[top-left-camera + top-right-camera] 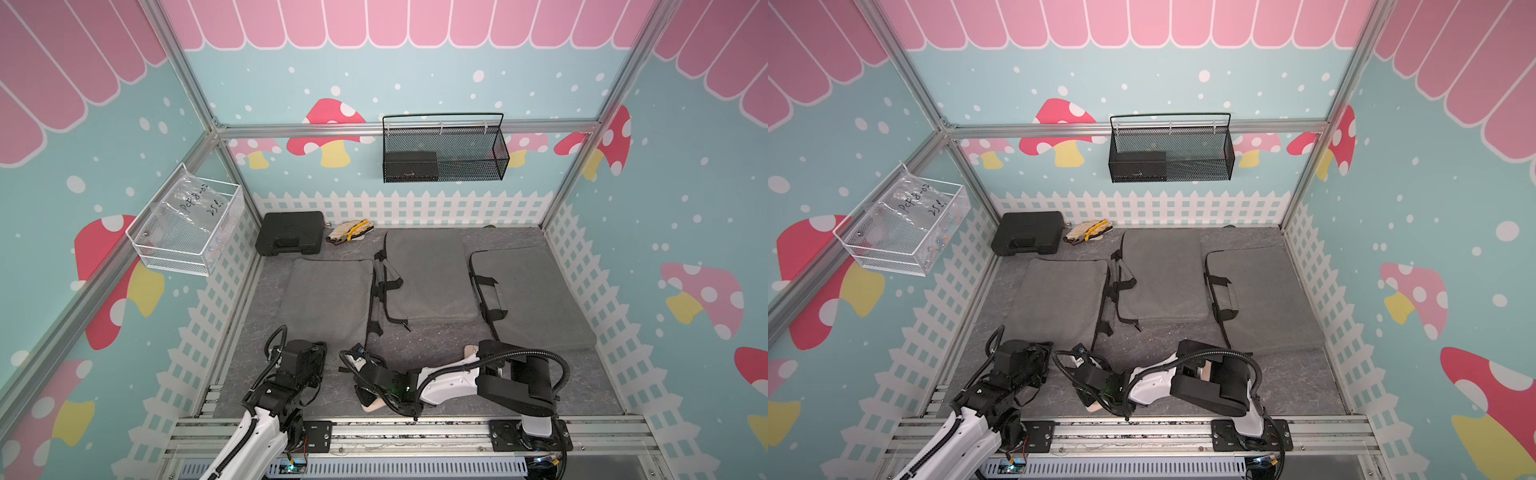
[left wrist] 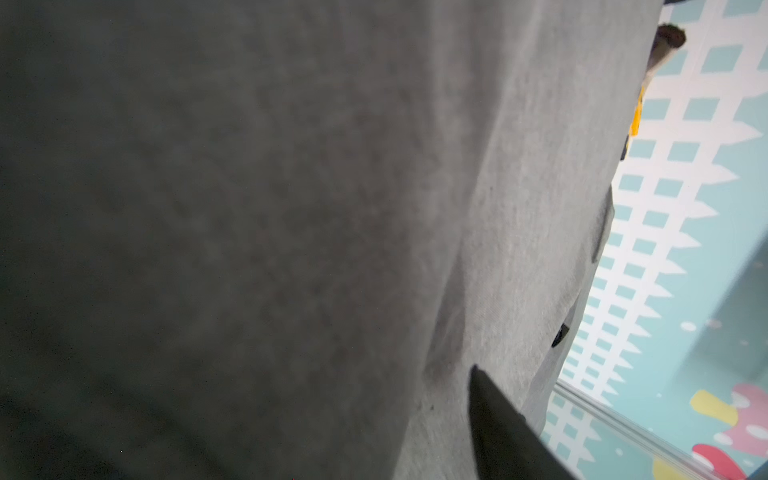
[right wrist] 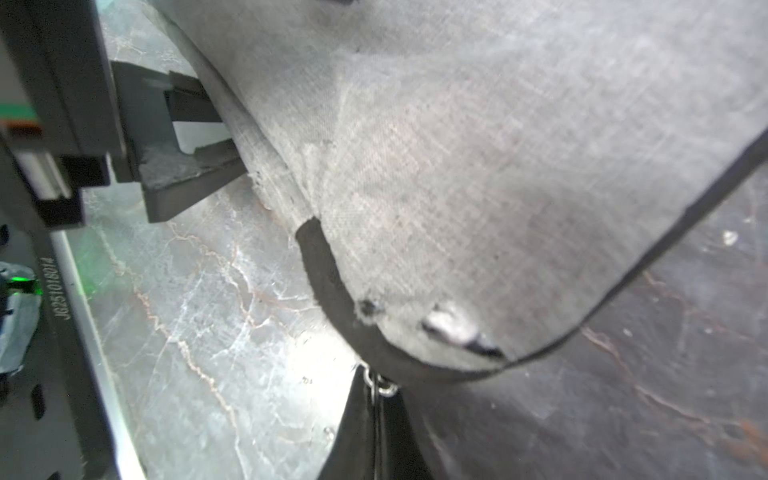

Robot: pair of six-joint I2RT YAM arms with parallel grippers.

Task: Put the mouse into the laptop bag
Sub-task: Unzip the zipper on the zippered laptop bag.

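Three grey laptop bags lie flat; the left one (image 1: 328, 299) (image 1: 1059, 295) is the one both arms reach. Its grey cloth (image 2: 498, 208) fills the left wrist view. My right gripper (image 3: 376, 401) (image 1: 359, 353) is shut on the metal zipper pull (image 3: 381, 386) at that bag's near corner (image 3: 457, 249). My left gripper (image 3: 224, 137) (image 1: 321, 352) meets the bag's near edge with its jaws apart. One dark finger (image 2: 498, 428) shows against the cloth. The mouse is out of view.
The middle bag (image 1: 428, 274) and the right bag (image 1: 536, 299) lie beside it. A black case (image 1: 289, 238) and work gloves (image 1: 349, 232) sit at the back left. A black mesh basket (image 1: 444, 149) and a white basket (image 1: 187, 226) hang on the walls. Marbled tabletop (image 3: 187, 311) runs to the front rail.
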